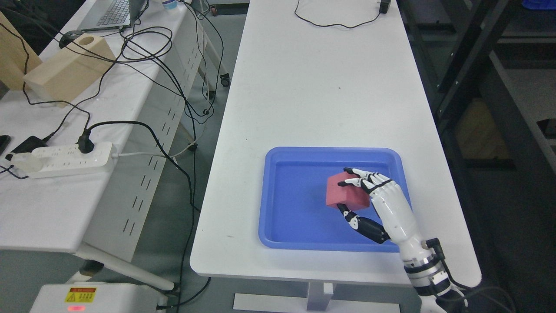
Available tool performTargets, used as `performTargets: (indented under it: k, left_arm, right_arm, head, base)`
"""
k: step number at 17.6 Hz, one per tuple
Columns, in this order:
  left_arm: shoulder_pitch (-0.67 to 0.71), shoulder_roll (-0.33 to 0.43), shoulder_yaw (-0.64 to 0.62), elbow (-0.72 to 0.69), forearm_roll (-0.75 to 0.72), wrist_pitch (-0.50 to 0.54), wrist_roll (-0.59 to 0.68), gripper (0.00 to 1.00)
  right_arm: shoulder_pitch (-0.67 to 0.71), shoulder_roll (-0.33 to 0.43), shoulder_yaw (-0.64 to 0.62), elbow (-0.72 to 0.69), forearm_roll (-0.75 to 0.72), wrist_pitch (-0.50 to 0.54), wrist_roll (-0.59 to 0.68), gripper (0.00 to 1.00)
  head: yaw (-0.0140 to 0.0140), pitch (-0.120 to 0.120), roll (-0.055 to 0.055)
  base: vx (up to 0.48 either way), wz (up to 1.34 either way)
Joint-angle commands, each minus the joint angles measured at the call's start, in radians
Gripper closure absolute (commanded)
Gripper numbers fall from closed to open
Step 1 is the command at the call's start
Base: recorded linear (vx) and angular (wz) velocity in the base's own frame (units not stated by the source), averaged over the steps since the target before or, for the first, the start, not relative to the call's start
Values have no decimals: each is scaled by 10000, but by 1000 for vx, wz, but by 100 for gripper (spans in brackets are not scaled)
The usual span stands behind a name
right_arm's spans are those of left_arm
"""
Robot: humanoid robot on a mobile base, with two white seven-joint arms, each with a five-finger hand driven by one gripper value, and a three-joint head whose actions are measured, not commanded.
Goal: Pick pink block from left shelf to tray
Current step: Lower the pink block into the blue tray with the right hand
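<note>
1. Holding the pink block [345, 193] over the blue tray [278, 226], the right hand [373, 204] has its fingers [360, 176] curled over the block's top and its thumb under the near side, so it is clamped on the block.
2. The block sits inside the tray's outline, toward the tray's right half; whether it rests on the tray floor or hangs just above it, I cannot tell.
3. Judged from this, the carry looks done and only the release and withdrawal are left.
4. A dark shelf shows to the right of the tray's counter, and the left hand is out of view.
5. The tray lies on the white counter [312, 87], close to the counter's near edge; its right rim is near the counter's right edge, so the arm has little counter on that side.
6. Beyond the tray's far rim the counter is bare up to a black cable [334, 24], giving open room to lift away.
7. Left of the tray, across a gap, a second counter carries a power strip [65, 158] and loose cords.
</note>
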Motion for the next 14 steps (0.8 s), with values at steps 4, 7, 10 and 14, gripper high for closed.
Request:
performTargets:
  k: [4, 7, 10, 14]
  left_arm:
    - [-292, 175, 0, -175, 0, -4, 7, 0]
    - [-292, 175, 0, -175, 0, -4, 7, 0]
    - [-292, 175, 0, -175, 0, -4, 7, 0]
    - [-292, 175, 0, -175, 0, -4, 7, 0]
  right_arm:
    - [119, -196, 68, 15, 589, 302, 266, 74]
    - [303, -211, 68, 16, 481, 611, 697, 57]
    - [365, -227, 53, 0, 481, 611, 697, 51]
    - [472, -227, -8, -15, 451, 611, 697, 43]
  head:
    - [0, 0, 0]
    - [0, 0, 0]
    - [0, 0, 0]
    - [0, 0, 0]
  base:
    - [63, 0]
    - [31, 0]
    - [6, 0]
    - [0, 0]
